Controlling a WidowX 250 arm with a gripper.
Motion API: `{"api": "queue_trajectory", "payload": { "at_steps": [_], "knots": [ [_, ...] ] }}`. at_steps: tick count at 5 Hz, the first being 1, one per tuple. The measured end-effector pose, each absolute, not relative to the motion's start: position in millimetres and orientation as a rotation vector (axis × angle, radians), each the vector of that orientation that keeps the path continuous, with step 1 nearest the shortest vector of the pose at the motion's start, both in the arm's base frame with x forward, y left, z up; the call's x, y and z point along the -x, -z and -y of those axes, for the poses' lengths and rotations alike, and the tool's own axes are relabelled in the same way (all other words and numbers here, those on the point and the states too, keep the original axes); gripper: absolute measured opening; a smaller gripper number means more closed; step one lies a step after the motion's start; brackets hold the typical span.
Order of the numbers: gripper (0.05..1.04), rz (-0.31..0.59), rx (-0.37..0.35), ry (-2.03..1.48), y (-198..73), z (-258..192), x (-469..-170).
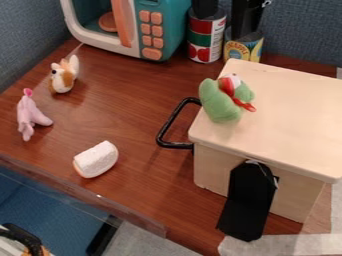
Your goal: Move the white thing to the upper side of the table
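Pink toy (pixel 31 116): one, left side of the table.
Orange-and-white toy (pixel 64 76): one, farther back.
White thing (pixel 97 159): we count one, near the table's front edge; long axis on a slant, one end toward lower left, the other toward upper right.
Toy microwave (pixel 172 31): one.
Cans (pixel 206 39): two, at the back.
Green toy (pixel 220 102): one, on the wooden box (pixel 294 115) (also one).
Claw: honestly, we can't tell if it's open, closed or gripping.

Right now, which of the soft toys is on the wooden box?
The green toy, with red parts; the pink toy and orange-and-white toy are on the table.
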State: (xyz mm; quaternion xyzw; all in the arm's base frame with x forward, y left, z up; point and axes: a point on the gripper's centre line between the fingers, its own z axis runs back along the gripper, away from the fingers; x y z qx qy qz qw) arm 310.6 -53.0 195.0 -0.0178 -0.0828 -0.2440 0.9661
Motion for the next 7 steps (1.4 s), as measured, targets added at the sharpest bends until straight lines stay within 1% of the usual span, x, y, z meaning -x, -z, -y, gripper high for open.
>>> {"api": "queue_trajectory", "payload": {
  "at_steps": [1, 2, 3, 4, 5, 6, 7],
  "knots": [
    [0.999, 0.133, 0.036, 0.496, -183.9, 52.4, -309.4],
    [0.999, 0.078, -0.002, 0.459, -163.3, 22.2, -296.5],
    [0.999, 0.127, -0.007, 0.429, -166.2, 2.8, -271.2],
    [0.999, 0.117, -0.022, 0.389, -149.6, -19.9, -248.2],
    [0.999, 0.071, -0.018, 0.377, -110.5, -36.2, -229.8],
    [0.999, 0.074, -0.046, 0.409, -83.7, -50.7, -222.3],
    [0.999, 0.067, -0.049, 0.395, -65.9, -70.2, -218.2]
  ]
}}
